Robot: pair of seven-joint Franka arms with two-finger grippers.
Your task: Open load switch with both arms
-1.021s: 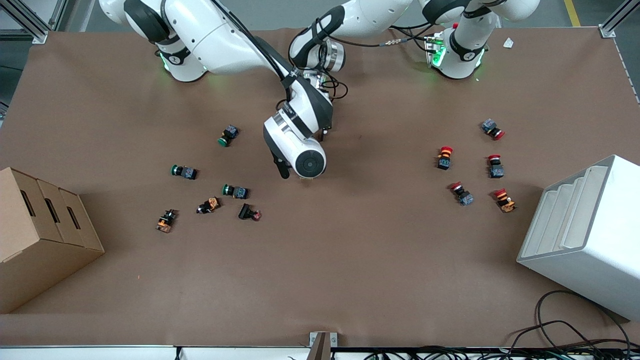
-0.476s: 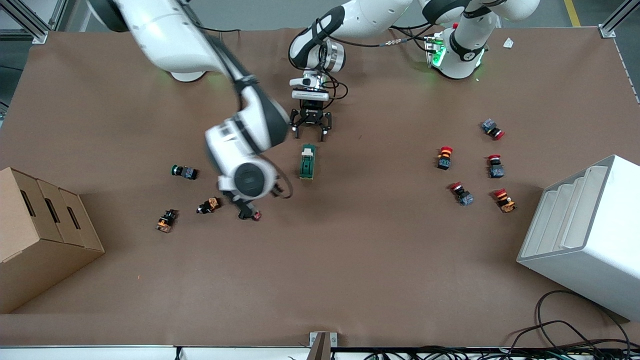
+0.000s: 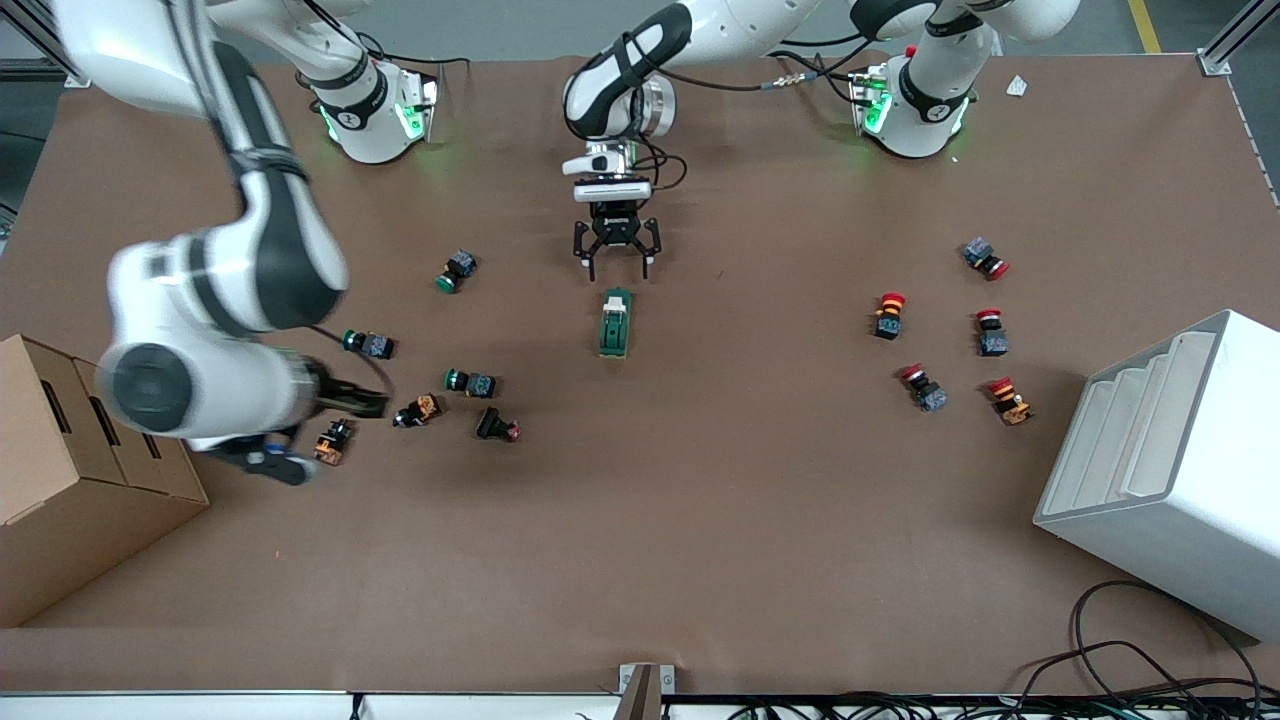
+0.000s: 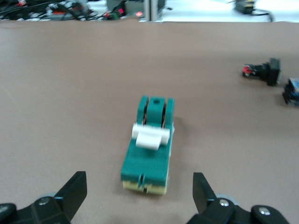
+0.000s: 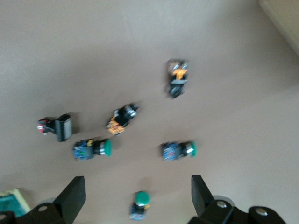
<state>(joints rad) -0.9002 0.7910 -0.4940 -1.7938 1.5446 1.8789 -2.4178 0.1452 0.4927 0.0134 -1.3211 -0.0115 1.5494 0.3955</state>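
Left gripper [image 3: 615, 262] hovered over bare brown table [image 3: 760, 520], just above the white-toggle end of the load switch; black fingers [image 4: 74, 189] spread wide, nothing between them. Load switch, a small elongated dark green block with a cream toggle piece [image 3: 616, 322], lay flat mid-table, nearer the front camera than the gripper, not touched by either arm. In the left wrist view the switch [image 4: 148, 145] sat between the spread fingertips but lower, toggle raised across its top, cream base edge visible.

Right gripper [image 3: 300, 425] hung toward the right arm's end of the table, beside the cardboard box [image 3: 60, 480], over the cluster of small push buttons. Motion-blurred in front view; in the right wrist view both black fingers [image 5: 72, 196] stood wide apart, holding nothing.

Under and around the right gripper: orange-and-black button [image 3: 332, 441], a second orange-bodied one [image 3: 417, 410], a black one with red tip [image 3: 498, 426], green-capped buttons [image 3: 470, 381] [image 3: 368, 344], one more green-capped button [image 3: 456, 270] farther from the front camera. Same group seen in the right wrist view, e.g. green cap [image 5: 179, 150].

Toward the left arm's end: five red-capped push buttons [image 3: 888, 314] scattered, well apart from the switch; beside them a white stepped plastic bin [image 3: 1170, 470] at the table edge.
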